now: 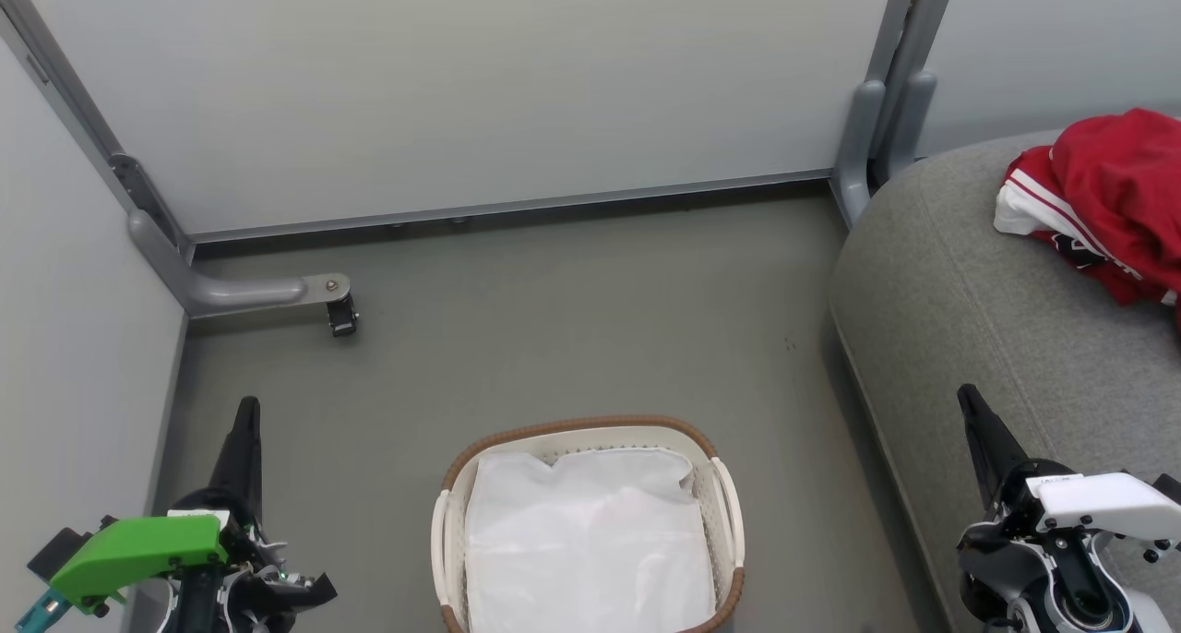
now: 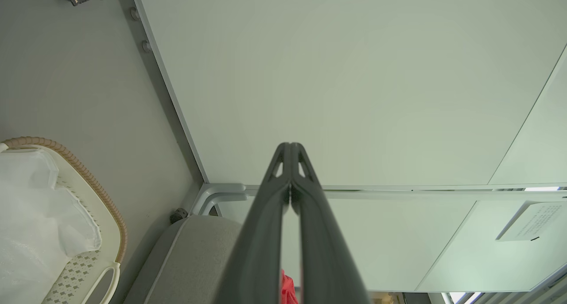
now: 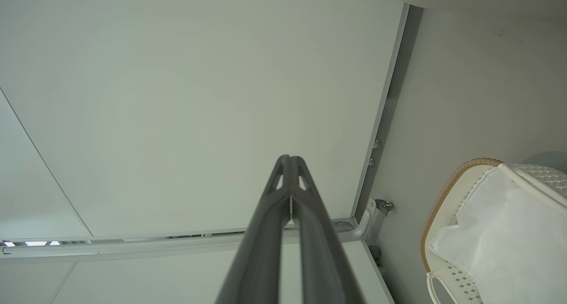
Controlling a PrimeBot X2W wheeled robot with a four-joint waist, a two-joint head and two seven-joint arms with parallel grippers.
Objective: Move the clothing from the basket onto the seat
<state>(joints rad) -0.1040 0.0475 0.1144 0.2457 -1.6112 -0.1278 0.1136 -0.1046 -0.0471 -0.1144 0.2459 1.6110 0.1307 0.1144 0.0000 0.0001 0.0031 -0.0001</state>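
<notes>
At the near edge of the floor (image 1: 572, 319), the left gripper (image 1: 246, 413) is hanging with its two dark fingers pressing tip to tip and gripping nothing. The right gripper (image 1: 967, 398) is hovering over the near left edge of the seat (image 1: 960, 328), its fingers likewise closed together and empty. Between them the basket (image 1: 581, 424) is sitting on the floor, its white liner (image 1: 590, 531) covering the inside.

Farther off, the clothing (image 1: 1107, 185) is lying in a crumpled red heap toward the far right of the seat. It is well apart from the right gripper, ahead of it and to its right, and farther still from the left gripper, across the basket. Its white-striped end is pointing left, toward the seat's rounded edge. The heap is running past the head view's right edge, so I cannot tell its long axis.

Along the floor's far edge pale wall panels (image 1: 461, 89) are standing, with a small caster (image 1: 342, 317) sitting near the far left corner.
</notes>
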